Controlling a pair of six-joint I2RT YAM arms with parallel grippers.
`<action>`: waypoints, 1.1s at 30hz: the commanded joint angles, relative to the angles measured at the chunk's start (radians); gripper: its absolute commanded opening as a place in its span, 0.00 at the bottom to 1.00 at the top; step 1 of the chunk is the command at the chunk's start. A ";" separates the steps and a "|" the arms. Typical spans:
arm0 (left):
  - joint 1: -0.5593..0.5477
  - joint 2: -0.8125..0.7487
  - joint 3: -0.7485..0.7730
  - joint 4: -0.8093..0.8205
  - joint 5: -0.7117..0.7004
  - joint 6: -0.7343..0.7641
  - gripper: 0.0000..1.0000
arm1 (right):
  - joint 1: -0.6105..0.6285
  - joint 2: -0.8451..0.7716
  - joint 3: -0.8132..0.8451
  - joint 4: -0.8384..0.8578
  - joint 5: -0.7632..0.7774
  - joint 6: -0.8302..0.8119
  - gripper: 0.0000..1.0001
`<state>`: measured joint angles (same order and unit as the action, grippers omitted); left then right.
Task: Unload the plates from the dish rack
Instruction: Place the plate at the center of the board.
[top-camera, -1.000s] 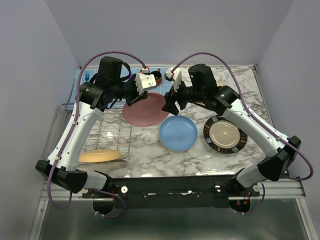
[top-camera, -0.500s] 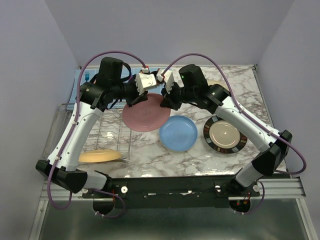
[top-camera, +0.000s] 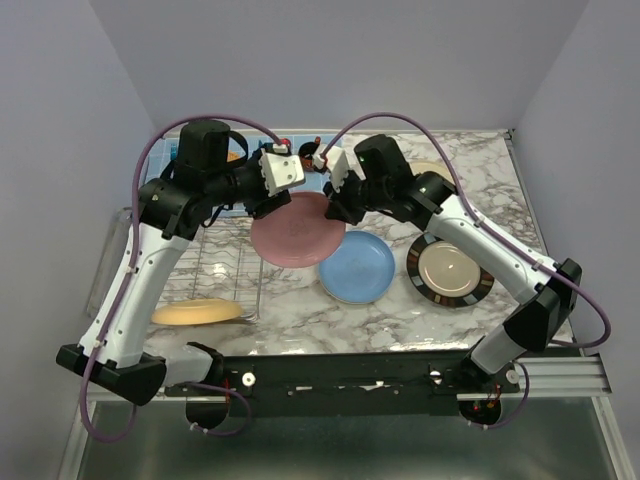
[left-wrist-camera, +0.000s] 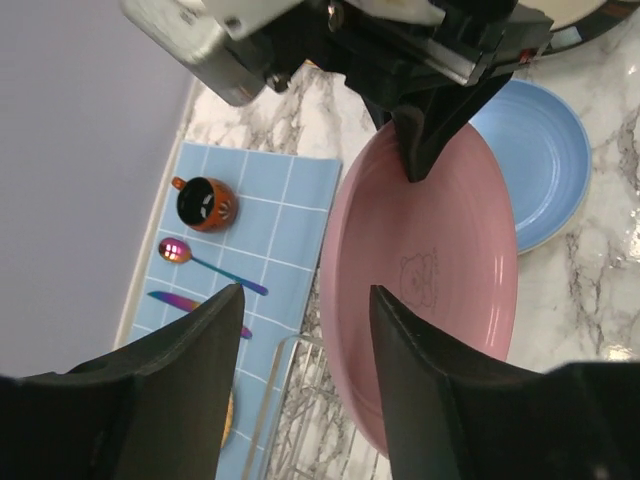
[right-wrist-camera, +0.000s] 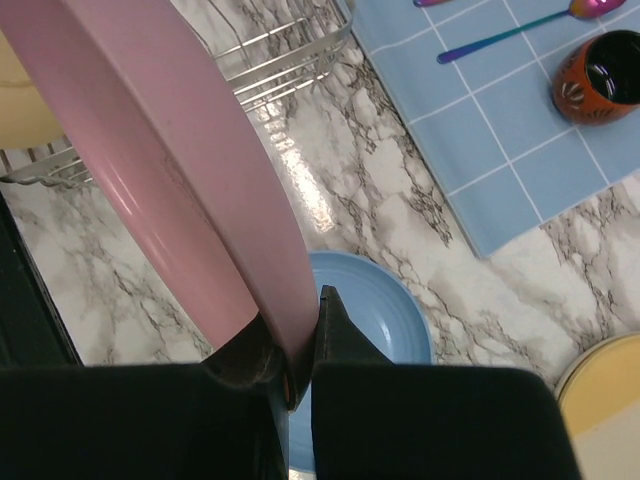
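A pink plate (top-camera: 295, 232) hangs tilted above the table between both arms. My right gripper (top-camera: 337, 207) is shut on its far right rim; in the right wrist view the rim (right-wrist-camera: 170, 150) is pinched between the fingers (right-wrist-camera: 295, 320). My left gripper (left-wrist-camera: 305, 295) stands open at the plate's left edge (left-wrist-camera: 440, 250), its fingers apart from the rim. A yellow-orange plate (top-camera: 200, 312) lies in the silver dish rack (top-camera: 225, 260). A blue plate (top-camera: 356, 267) and a black-rimmed beige plate (top-camera: 450, 270) lie flat on the marble.
A blue checked placemat (left-wrist-camera: 285, 215) at the back left holds a small dark red cup (left-wrist-camera: 205, 203) and iridescent cutlery (left-wrist-camera: 205, 262). A cream plate (right-wrist-camera: 600, 390) lies at the back right. Purple walls close in the table on three sides.
My right gripper came in and shut on the pink plate's rim. My left gripper then opened, let go of the plate and rose a little.
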<state>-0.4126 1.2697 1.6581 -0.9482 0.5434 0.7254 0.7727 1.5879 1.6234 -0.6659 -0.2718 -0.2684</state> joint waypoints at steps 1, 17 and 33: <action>-0.003 -0.035 0.038 0.026 -0.034 0.023 0.70 | 0.000 0.035 0.006 -0.014 0.080 -0.015 0.01; 0.001 -0.136 -0.173 0.103 -0.198 0.152 0.74 | -0.375 0.231 0.096 -0.308 -0.326 -0.058 0.00; 0.005 -0.158 -0.259 0.086 -0.211 0.187 0.74 | -0.461 0.349 -0.008 -0.443 -0.354 -0.247 0.01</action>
<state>-0.4118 1.1400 1.4086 -0.8597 0.3489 0.8978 0.3199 1.9308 1.6596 -1.0775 -0.6197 -0.4591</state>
